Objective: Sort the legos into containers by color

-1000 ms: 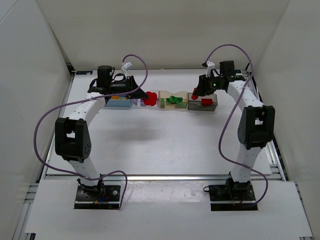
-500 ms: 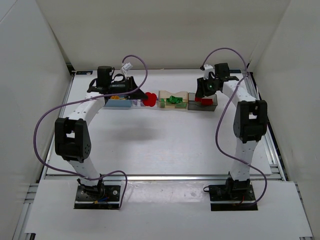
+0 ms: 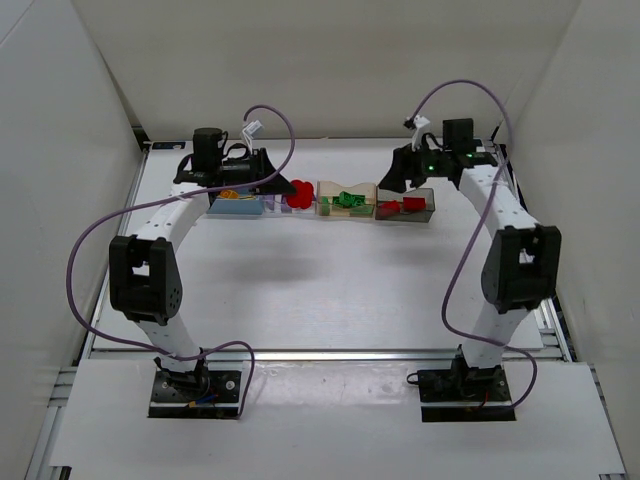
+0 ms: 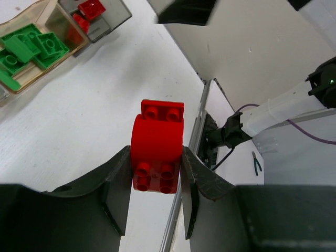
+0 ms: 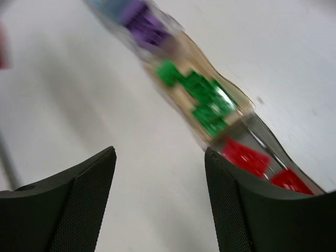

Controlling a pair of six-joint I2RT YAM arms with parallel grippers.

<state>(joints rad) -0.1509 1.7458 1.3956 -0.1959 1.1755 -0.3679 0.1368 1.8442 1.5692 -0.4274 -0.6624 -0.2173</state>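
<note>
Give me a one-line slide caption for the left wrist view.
Left gripper holds a red lego; green legos lie in the pale orange container beyond.

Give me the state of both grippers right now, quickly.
Left gripper: closed, holding a red lego.
Right gripper: open, nothing between its fingers.

A white bench (image 3: 300, 290) is enclosed by plain white walls (image 3: 330, 60), and a metal rail (image 3: 553, 330) is fitted along its right edge.
</note>
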